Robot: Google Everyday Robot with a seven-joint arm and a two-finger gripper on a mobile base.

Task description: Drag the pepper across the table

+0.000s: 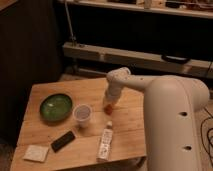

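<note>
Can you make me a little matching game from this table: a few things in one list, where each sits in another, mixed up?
Things:
1. bowl
2. cup
3. bottle
4. gripper

Places:
A. lying near the table's front edge
B. down over the pepper, right of the cup
C. on the left side, green
D. upright between bowl and pepper

Pairs: 1-C, 2-D, 3-A, 4-B

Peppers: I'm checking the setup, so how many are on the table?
1. The pepper is being dragged near the middle of the table, right of the cup, directly under the gripper. The arm may hide others.
</note>
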